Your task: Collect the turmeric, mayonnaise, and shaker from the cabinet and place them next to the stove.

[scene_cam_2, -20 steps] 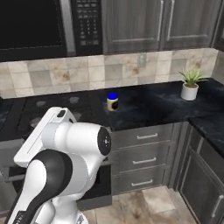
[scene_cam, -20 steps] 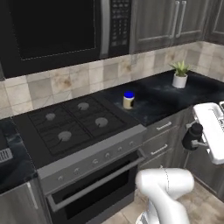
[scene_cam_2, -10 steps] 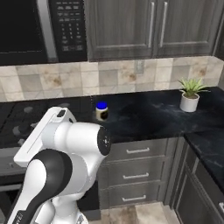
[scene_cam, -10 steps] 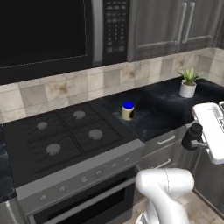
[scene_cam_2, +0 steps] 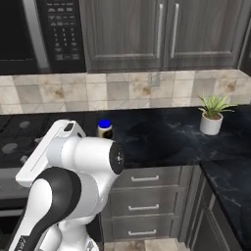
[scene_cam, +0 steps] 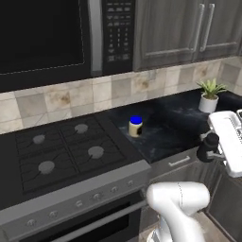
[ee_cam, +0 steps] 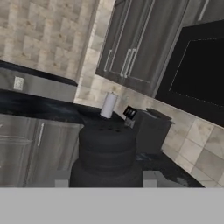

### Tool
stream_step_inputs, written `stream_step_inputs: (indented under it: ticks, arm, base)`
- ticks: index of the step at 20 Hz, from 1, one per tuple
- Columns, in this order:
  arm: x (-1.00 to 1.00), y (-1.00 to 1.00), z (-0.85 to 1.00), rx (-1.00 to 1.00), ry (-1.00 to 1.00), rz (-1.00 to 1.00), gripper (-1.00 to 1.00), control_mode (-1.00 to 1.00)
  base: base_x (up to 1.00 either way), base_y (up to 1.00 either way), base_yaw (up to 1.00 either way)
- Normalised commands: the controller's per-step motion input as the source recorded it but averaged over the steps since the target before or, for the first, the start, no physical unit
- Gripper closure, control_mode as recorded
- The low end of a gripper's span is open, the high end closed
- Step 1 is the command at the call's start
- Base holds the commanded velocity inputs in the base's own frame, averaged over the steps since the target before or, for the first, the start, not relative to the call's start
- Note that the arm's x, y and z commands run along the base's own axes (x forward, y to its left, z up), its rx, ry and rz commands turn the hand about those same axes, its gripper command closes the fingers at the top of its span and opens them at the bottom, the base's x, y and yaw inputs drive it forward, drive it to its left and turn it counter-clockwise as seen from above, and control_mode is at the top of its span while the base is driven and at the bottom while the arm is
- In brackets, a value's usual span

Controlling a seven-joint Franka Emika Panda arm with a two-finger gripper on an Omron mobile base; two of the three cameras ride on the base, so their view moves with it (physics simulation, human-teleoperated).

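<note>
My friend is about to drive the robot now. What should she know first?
Gripper: shut on a small black ribbed item, probably the shaker.
Mayonnaise: already on the black countertop, just right of the stove. That one is done.
Turmeric: not spotted here, so it may need fetching from the cabinet.
Left to do: set the shaker down beside the mayonnaise, then get the turmeric.
</note>
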Motion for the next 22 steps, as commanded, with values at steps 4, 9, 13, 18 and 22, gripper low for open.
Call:
stream_step_inputs:
  ticks: [4, 9, 13, 18, 22]
  arm:
    - [0.0, 0.0, 0.0, 0.0, 0.0, 0.0, 1.0, 1.0]
    - [0.31, -0.28, 0.0, 0.04, 0.0, 0.08, 1.0, -1.0]
    - [0.5, -0.4, -0.05, 0.06, 0.0, 0.13, 1.0, -1.0]
    - [0.35, -0.08, -0.38, 0.01, 0.0, 0.07, 1.0, -1.0]
    - [0.37, 0.08, -0.51, 0.01, 0.0, 0.07, 1.0, -1.0]
  base:
    - [0.45, -0.36, 0.17]
    - [0.2, -0.19, 0.06]
    - [0.0, 0.0, 0.0]
    - [0.0, 0.0, 0.0]
    - [0.0, 0.0, 0.0]
